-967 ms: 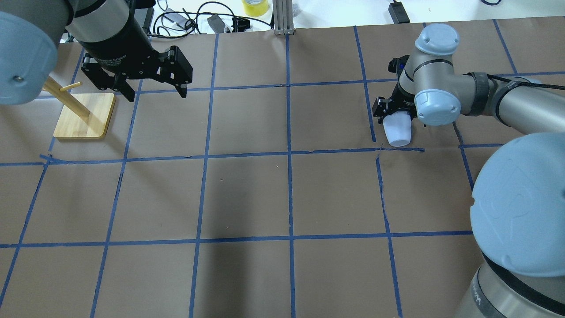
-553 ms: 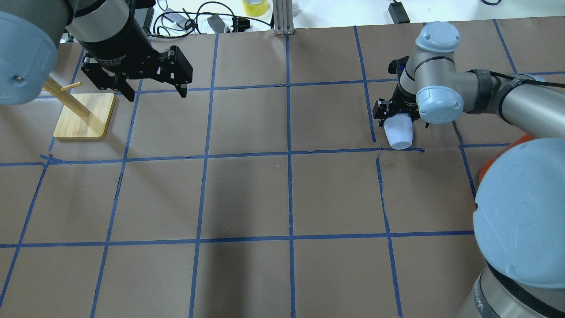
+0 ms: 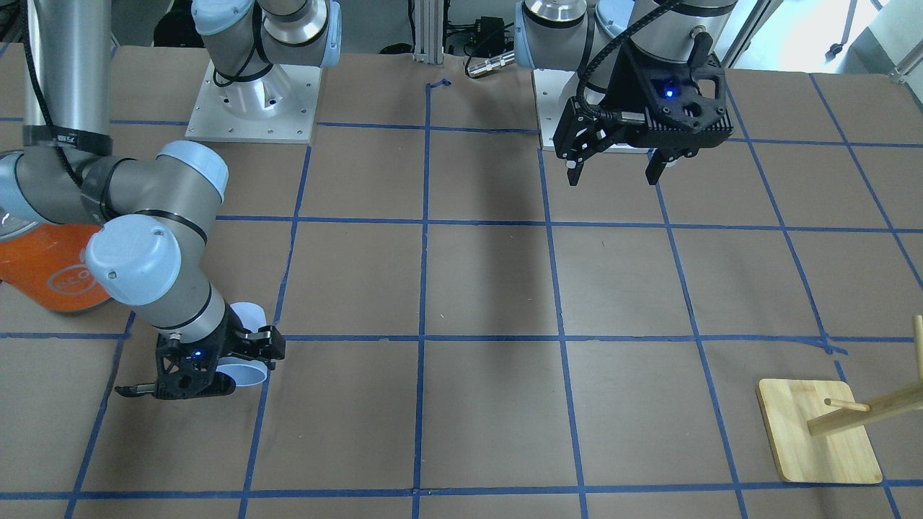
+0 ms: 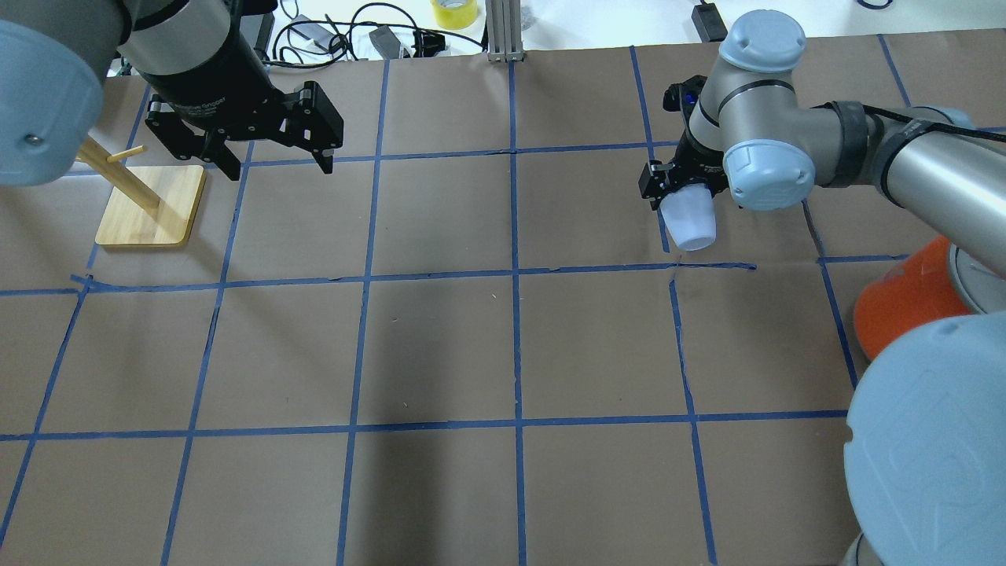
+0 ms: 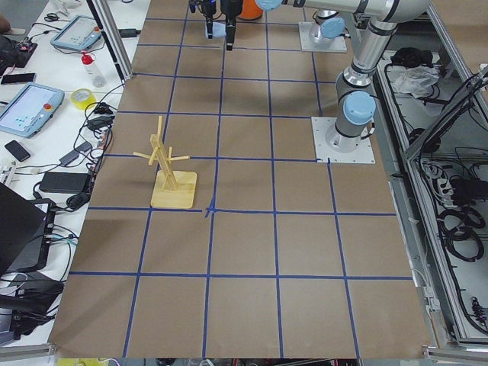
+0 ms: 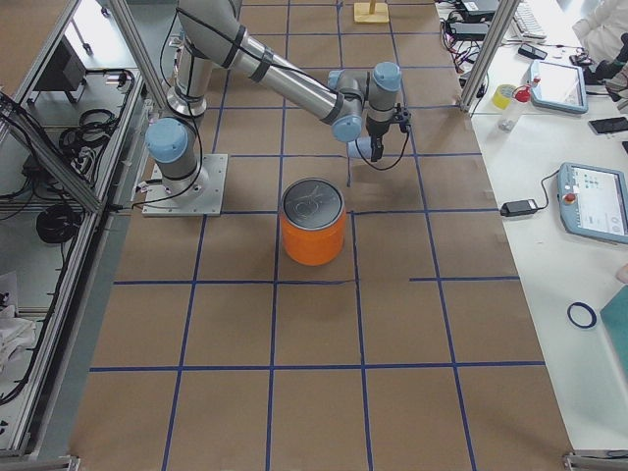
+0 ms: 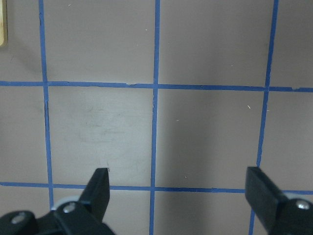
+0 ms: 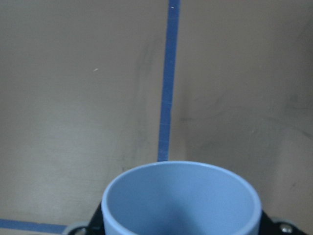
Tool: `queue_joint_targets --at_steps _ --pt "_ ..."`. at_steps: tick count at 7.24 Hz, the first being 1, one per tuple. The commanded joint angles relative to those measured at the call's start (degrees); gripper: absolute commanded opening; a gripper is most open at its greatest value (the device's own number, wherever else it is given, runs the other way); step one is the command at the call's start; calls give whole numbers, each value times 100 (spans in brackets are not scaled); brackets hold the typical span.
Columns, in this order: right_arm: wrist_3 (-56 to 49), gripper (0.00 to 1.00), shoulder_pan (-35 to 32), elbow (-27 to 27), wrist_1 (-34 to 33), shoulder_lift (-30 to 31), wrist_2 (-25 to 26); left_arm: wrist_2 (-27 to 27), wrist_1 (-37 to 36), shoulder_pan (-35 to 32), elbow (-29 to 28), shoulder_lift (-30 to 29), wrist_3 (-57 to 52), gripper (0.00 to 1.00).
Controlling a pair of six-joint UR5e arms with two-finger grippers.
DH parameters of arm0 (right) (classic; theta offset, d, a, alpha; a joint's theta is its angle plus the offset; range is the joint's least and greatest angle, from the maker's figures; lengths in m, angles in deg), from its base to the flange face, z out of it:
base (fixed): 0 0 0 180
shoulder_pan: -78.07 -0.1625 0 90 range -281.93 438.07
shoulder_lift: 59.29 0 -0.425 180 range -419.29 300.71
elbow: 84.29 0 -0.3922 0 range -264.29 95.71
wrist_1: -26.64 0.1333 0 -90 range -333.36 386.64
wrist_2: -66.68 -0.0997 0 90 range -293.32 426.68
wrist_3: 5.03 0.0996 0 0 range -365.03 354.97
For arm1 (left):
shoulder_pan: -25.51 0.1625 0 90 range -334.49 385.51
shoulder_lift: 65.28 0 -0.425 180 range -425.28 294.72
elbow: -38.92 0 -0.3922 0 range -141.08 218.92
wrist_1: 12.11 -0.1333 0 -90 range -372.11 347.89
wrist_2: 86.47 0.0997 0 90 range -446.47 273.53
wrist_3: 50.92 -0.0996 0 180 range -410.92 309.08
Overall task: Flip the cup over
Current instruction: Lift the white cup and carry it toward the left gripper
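Observation:
My right gripper [image 4: 681, 194] is shut on the small pale blue cup [image 4: 689, 223] at the far right of the table. The cup is held tilted, close over the brown paper, beside a blue tape line. In the right wrist view its open mouth [image 8: 181, 200] faces the camera and shows the blue inside. In the front view the cup [image 3: 249, 315] sits between the black fingers of the right gripper [image 3: 216, 358]. My left gripper [image 4: 275, 161] is open and empty, hanging over the far left; it also shows in the left wrist view [image 7: 178, 186] over bare paper.
A large orange container [image 4: 904, 299] with a silver top [image 6: 314, 204] stands near the right arm's base. A wooden peg stand [image 4: 149, 204] stands at the far left. Cables and a yellow tape roll [image 4: 454, 12] lie beyond the far edge.
My right arm has swung left and a little farther out with the cup in its grip. More of the orange container now shows. The left arm has not moved.

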Motion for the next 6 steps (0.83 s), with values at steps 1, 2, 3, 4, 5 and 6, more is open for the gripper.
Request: queue_joint_targets --at_steps 1,2,3,4,5,6 --pt "-590 9 -571 -13 19 201 -21 9 9 0 0 0 0 100" --pt "-678 6 -904 4 27 193 -12 0 0 0 0 0 0 100" --pt "-948 5 -1281 4 -16 158 14 0 0 0 0 0 0 100" --pt "-1230 6 -1616 4 -60 149 5 0 0 0 0 0 0 100" --pt "-1772 3 -1854 -5 -95 123 -12 0 0 0 0 0 0 100" --pt "-2230 3 -1891 -5 -209 70 -12 0 0 9 0 0 0 100"
